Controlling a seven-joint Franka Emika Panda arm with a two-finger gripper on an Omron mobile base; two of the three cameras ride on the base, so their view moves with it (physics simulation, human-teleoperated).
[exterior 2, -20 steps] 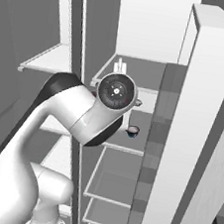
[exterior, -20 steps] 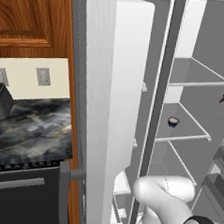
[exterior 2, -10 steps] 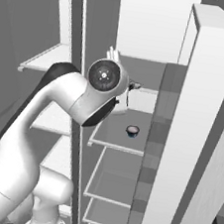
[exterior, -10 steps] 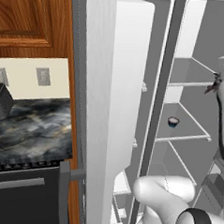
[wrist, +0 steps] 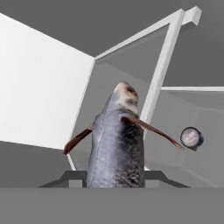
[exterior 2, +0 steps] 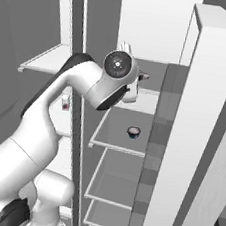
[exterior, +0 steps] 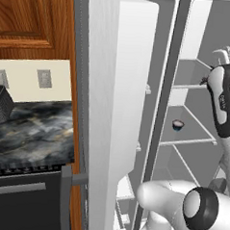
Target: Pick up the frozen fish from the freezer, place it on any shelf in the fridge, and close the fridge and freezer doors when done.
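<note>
So the fridge (exterior 2: 144, 43) was standing wide open, with its door (exterior 2: 196, 146) swung out on the right side of the right base view. The freezer side (exterior 2: 41, 60) on the left was open too. The arm (exterior 2: 61, 103) had reached up and into the fridge compartment at roughly the level of the upper shelf (exterior 2: 142, 101).

The gripper (wrist: 114, 177) was pinched tight on the frozen fish (wrist: 117, 144). In the hand view the fish stuck straight out along the gripper's own line, grabbed at one end, with the other end pointing away into the fridge interior and its thin fins splayed out to both sides. So the fish's long axis ran pretty much along the reach direction, not across it.

What I reckon matters for the next bit is that the free end of the fish pointed at the back corner of the compartment, above a shelf. A small dark bowl (exterior 2: 133, 132) sat one shelf lower, off to the right of the fish in the hand view and well apart from it. I couldn't tell how high above the shelf surface the fish actually hung.
</note>
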